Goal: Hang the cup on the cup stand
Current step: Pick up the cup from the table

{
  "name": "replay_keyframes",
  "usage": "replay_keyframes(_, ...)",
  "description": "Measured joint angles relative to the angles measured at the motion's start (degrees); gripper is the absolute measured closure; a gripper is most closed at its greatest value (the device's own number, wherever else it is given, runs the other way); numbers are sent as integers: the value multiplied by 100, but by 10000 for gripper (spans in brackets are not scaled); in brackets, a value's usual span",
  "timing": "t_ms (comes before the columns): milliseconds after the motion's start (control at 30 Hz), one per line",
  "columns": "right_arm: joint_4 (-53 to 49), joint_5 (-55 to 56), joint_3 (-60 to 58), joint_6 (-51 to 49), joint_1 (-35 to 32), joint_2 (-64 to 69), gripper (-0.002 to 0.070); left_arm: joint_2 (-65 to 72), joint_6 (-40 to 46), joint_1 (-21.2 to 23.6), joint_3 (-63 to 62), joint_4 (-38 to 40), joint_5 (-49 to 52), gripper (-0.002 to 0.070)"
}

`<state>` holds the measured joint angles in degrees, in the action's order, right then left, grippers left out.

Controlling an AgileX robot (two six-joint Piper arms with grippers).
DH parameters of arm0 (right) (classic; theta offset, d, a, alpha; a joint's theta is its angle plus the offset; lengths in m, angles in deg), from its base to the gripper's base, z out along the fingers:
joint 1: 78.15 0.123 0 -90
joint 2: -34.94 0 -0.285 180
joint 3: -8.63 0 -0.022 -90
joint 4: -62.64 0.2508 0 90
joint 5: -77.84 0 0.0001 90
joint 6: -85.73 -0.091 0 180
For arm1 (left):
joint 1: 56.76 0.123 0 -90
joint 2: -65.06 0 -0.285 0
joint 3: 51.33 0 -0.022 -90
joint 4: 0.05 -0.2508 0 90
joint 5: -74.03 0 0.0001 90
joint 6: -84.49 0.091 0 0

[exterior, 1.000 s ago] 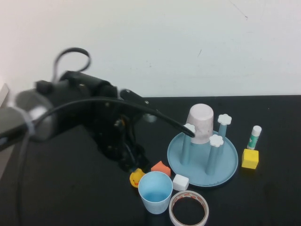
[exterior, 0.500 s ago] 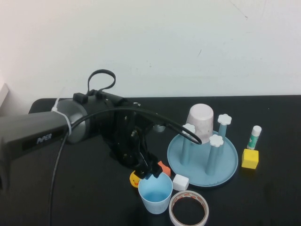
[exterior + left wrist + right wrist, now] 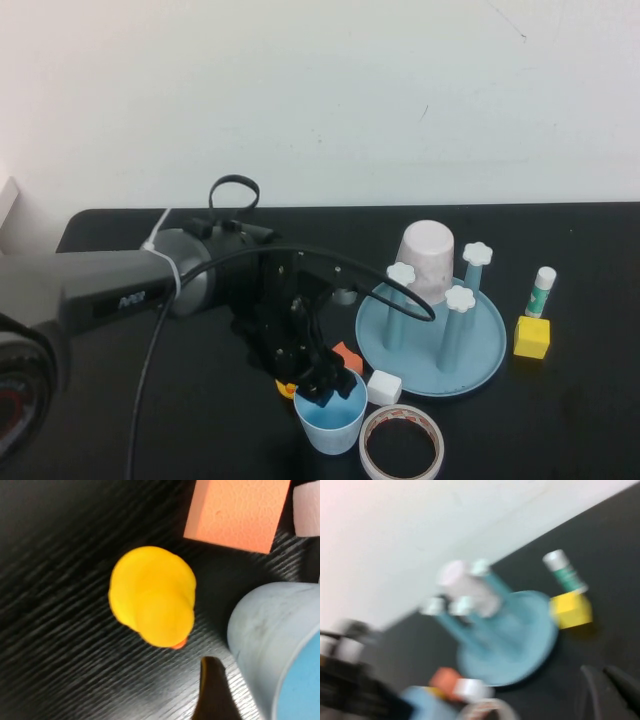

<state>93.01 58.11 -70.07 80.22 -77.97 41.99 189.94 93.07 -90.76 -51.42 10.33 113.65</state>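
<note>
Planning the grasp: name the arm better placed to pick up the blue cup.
Left. The left pincer is open at the cup's rim beside the duck; the right pincer is shut, well away from the cup stand.

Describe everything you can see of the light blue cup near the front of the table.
The light blue cup is a handleless, tapered tumbler of matte plastic, standing upright with its mouth open and nothing visible inside. It stands at the table's front, beside a tape roll, with a white cube and a yellow duck nearby. The left tool, open, sits at its rim; contact is unclear.
</note>
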Motion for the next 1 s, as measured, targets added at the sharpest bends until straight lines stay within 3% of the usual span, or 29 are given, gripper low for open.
replay_keyframes(100,786,0,0,0,0,0,678,116,0,-60,-4,29,-14,305)
replay_keyframes(233,1074,0,0,0,0,0,678,274,0,-133,-13,29,-14,380)
replay_keyframes(467,1110,0,0,0,0,0,678,313,0,-146,-26,29,-152,635)
replay_keyframes(700,1273,-450,0,598,0,0,678,313,0,-146,-26,29,-164,667)
replay_keyframes(1000,3466,-525,0,2663,-9,0,678,-1157,0,-146,565,-130,-659,668)
